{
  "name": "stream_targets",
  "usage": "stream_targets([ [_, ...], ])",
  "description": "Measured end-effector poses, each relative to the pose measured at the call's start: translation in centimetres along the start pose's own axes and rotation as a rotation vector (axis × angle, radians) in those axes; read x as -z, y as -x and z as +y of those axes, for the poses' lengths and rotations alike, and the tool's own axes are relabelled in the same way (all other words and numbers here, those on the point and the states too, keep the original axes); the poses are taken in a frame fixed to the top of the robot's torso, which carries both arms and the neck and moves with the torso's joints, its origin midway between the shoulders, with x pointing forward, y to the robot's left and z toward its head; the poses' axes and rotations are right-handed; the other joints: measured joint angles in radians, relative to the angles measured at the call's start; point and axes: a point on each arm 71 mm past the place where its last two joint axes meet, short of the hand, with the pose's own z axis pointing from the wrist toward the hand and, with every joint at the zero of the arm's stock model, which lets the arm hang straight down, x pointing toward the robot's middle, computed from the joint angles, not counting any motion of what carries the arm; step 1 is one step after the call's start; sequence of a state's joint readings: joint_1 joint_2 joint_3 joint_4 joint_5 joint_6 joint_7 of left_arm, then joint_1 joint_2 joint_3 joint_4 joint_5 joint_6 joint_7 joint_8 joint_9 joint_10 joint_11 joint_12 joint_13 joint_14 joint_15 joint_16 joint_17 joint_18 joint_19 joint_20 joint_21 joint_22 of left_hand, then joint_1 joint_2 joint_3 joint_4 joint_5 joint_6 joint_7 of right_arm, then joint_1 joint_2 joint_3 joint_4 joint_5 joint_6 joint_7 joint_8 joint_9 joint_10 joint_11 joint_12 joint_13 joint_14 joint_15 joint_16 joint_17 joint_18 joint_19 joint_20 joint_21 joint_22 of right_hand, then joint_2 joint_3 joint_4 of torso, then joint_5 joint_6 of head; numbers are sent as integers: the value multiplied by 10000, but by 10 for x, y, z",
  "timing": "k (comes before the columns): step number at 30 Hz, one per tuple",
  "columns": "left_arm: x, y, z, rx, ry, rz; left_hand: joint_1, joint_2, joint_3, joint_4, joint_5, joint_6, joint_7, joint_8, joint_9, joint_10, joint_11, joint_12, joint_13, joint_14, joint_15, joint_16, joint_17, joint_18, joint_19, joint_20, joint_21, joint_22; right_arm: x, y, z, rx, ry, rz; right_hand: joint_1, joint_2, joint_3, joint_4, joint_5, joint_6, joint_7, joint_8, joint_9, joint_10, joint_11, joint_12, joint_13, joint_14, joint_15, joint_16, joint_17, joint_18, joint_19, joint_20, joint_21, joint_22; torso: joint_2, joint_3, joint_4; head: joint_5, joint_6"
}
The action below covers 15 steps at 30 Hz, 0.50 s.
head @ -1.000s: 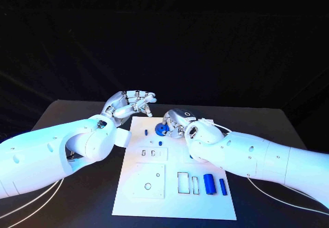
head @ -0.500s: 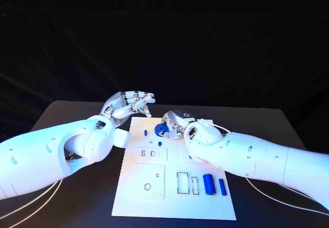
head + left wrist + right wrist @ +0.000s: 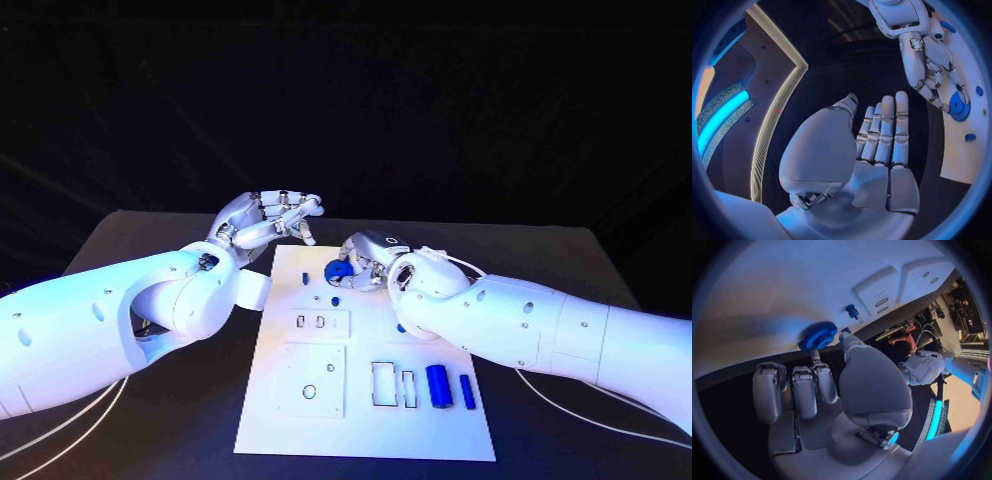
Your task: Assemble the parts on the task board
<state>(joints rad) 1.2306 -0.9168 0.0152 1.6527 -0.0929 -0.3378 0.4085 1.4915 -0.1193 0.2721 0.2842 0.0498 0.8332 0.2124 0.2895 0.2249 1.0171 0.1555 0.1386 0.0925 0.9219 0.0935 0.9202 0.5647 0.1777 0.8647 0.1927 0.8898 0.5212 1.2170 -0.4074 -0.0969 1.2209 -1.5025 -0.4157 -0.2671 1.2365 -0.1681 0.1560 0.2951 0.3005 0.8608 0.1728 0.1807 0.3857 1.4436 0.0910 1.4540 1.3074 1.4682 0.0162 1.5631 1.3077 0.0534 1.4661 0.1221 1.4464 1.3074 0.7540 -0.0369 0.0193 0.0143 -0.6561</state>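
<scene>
The white task board [image 3: 368, 430] lies mid-table. At its far end a blue gear [image 3: 340, 269] rests against the board, and my right hand [image 3: 375, 258] pinches it between thumb and fingertip. The right wrist view shows the gear [image 3: 817, 336] just beyond those fingertips [image 3: 844, 336]. My left hand [image 3: 268, 220] hovers above the board's far left corner and holds nothing. Its fingers [image 3: 882, 132] are loosely curled with the thumb apart. From the left wrist I see the right hand [image 3: 926, 65] reaching to the gear [image 3: 959, 106].
Two small blue pegs [image 3: 306, 277] [image 3: 336, 301] stand on the board near the gear. A thick blue cylinder [image 3: 437, 386] and a thin blue pin [image 3: 467, 392] lie at the near right, beside two rectangular recesses [image 3: 384, 385]. A square plate [image 3: 313, 380] sits near left.
The right hand and the gear have hardly moved on the board. The left hand has hardly moved.
</scene>
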Motion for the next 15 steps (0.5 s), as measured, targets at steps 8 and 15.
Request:
stream_targets([
  [8,0,1,0,-9,12,-19,-36,-36,0,0,0,0,0,0,-1,0,0,0,0,0,0,0,0,0,0,0,0,-2,4,-4,-7,13,-148,225,-9,10,0,0,0,124,-37,66,63,1,1,0,0,1,-1,0,-1,0,0,0,39,0,-4,2,-4,1,-10],
  [15,1,3,0,-28,20,-59,-36,-36,0,0,0,0,0,0,-2,0,0,0,-1,0,0,0,0,0,0,0,0,-2,11,-3,-15,-11,-246,173,-9,10,0,0,-1,127,-35,68,69,1,1,0,0,1,-1,0,-2,0,0,0,39,7,-7,5,-3,4,-5],
])
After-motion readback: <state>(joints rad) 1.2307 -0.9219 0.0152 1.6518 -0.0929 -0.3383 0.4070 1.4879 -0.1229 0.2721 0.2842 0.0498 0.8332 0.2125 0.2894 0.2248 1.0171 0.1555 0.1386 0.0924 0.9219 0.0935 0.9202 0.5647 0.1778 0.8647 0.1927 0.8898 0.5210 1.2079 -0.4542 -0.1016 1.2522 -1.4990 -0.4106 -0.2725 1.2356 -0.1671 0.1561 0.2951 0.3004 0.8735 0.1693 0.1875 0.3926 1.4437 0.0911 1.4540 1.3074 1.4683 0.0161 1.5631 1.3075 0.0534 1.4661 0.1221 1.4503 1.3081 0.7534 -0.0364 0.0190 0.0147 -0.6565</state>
